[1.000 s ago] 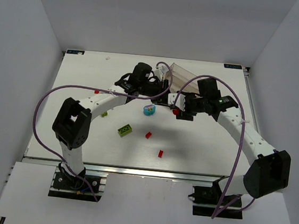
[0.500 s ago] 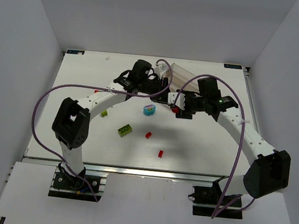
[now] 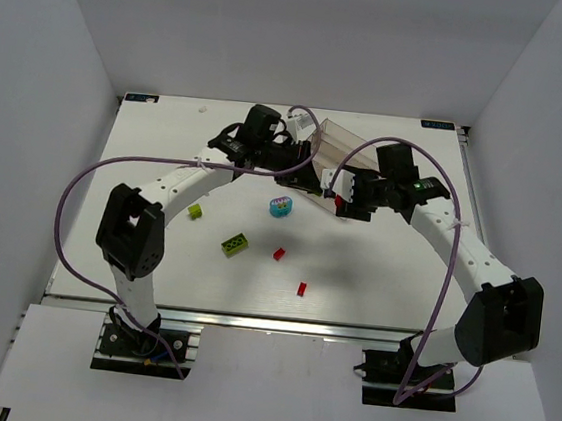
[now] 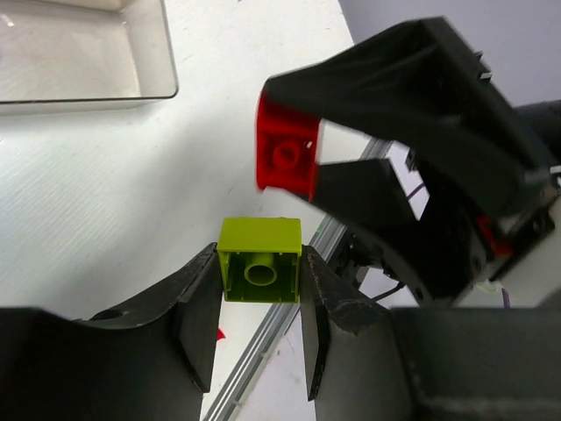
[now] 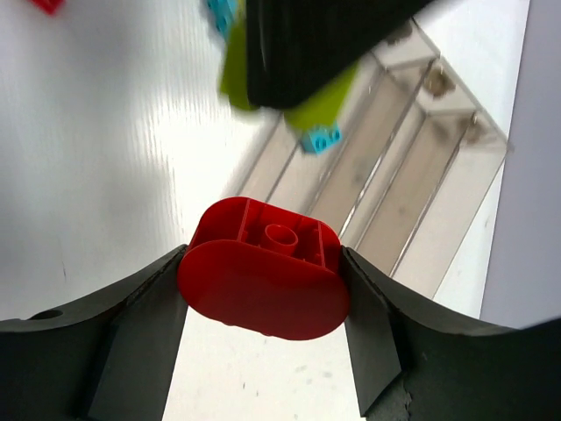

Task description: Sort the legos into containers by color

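A white table (image 3: 154, 268) sits between plain grey walls, and from above we see the clear tray (image 3: 341, 139) at the far middle. Both arms reach in just short of it. The left gripper (image 3: 310, 175) comes from the left. The right gripper (image 3: 341, 199) comes from the right, a red brick (image 3: 339, 203) showing at its tip. The two tips are close together and the tray lies just beyond both, so we cannot tell which is nearer. Loose on the table nearer the bases lie a cyan and magenta brick (image 3: 280, 206), a small lime piece (image 3: 195, 212), a longer lime piece (image 3: 235, 244), a red bit (image 3: 278, 254) and a second red bit (image 3: 301, 289). From the left wrist, the black fingers pinch a square lime brick (image 4: 259, 263), its glossy hollow underside and round tube facing us. The red brick hangs just above it in the other arm's jaws, near but apart, while the tray's rounded, see-through corner sits well off to the upper left. From the right wrist, the fingers clamp the red brick by its sides; it is smooth, round-ended and hollow beneath. Beyond it the tray's stepped dividers run up and to the right, long axis pointing away from the fingers, with a cyan brick (image 5: 320, 138) seemingly in one compartment. The left gripper and its lime brick cross the top of this view, between the red brick and the tray, so we judge the drop must go round them.
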{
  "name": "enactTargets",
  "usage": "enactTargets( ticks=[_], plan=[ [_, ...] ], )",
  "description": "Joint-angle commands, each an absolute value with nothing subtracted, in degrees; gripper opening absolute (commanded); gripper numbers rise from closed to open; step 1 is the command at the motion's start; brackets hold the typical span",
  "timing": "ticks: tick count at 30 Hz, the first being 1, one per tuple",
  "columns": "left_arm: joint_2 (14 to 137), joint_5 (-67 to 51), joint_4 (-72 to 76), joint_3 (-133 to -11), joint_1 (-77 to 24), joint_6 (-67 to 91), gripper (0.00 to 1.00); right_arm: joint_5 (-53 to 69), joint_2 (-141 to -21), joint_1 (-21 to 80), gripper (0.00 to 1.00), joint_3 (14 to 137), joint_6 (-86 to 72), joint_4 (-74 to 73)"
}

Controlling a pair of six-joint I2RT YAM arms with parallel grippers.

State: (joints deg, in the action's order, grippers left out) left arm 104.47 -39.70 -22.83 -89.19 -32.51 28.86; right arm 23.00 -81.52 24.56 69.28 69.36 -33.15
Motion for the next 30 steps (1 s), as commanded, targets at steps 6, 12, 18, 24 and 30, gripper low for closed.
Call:
enactTargets(
  ticks=[6,12,18,24,30],
  plan=[
    [101.5,-39.7,-25.1,-91.2,-31.0,26.7,0.0,20.2,-81.0,23.6,0.0,70.3,67.9,-33.3],
    [103.3,-32.1,-24.3,-95.3,-30.5,27.3,0.0,16.1,-80.2,21.7,0.0,70.3,57.7,-27.0],
    [114.8,-20.3,-23.3,-104.4,-30.5,31.6,0.0,7.9,-77.0,18.1,0.0,66.9,30.0,-12.4],
    [128.7,-12.6,-17.5,-115.7,-31.6,38.3,0.0,4.0,-75.8,13.8,0.0,65.4,11.0,-8.3],
    [137.9,-11.2,-16.3,-125.2,-31.6,38.9,0.0,10.4,-72.4,10.5,0.0,62.5,6.4,-6.2]
  ],
)
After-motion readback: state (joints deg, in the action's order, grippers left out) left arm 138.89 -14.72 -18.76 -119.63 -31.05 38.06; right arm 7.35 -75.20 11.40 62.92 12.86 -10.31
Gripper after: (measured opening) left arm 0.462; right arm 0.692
